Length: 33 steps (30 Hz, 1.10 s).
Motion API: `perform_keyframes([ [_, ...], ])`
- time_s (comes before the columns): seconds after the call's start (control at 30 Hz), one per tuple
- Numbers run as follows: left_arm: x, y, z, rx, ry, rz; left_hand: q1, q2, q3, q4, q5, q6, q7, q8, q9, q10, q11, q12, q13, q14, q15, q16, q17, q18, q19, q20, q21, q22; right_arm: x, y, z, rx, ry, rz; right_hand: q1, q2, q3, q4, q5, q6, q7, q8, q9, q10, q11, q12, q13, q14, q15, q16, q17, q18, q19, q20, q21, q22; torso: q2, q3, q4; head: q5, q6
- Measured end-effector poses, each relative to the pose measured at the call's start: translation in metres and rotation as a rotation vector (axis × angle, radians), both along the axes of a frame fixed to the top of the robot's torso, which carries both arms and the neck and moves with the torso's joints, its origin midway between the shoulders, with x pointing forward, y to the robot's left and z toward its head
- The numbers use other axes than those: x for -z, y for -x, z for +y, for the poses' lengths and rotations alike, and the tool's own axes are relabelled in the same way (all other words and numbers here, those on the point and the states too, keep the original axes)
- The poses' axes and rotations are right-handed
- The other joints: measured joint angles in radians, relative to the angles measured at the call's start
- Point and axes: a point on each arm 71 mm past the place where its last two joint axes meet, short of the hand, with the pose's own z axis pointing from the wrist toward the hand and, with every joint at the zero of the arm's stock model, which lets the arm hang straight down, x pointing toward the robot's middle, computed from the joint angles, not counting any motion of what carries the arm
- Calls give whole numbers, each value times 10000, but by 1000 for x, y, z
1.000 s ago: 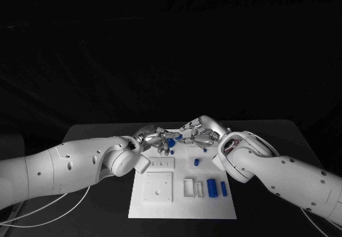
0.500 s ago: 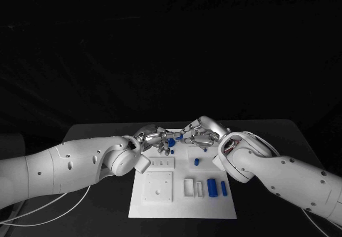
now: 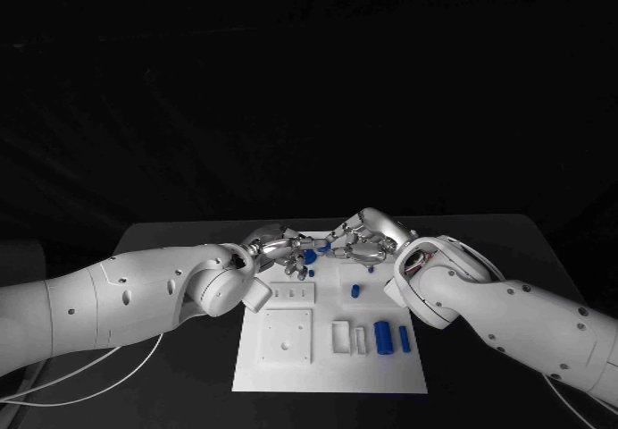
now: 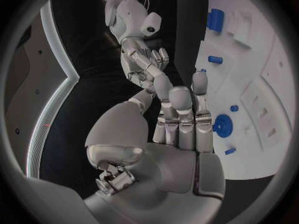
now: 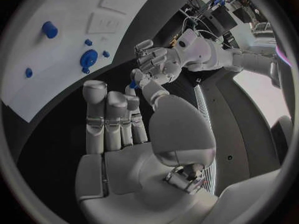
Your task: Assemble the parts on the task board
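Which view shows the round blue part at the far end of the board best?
The left wrist view: the round blue part lies in the open on the board, beside the left hand. The right wrist view shows it smaller. In the head view it sits between the hands, partly hidden.

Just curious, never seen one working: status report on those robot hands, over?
Left robot hand closed, at task board's far end. Right robot hand pinching small blue part. Other blue parts on board, none obstructing.
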Motion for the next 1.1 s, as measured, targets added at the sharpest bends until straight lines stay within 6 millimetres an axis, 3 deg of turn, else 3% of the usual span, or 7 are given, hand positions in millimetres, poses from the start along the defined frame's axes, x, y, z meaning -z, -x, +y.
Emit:
perform_keyframes([
  [1.1, 1, 1, 0, 425, -67, 153, 63, -62, 0, 0, 20, 12, 13, 0, -1, 1, 2, 0, -4, -31, -24, -1, -4, 0, 0, 0, -78, 38, 4, -4, -5, 186, 19, -18, 13, -70, 185, 70, -87, 56, 19, 55, 65, 1, 1, -85, 82, 35, -35, -62, 26, -1, -1, 3, 1, 0, -2, -12, 2, -6, -35],
])
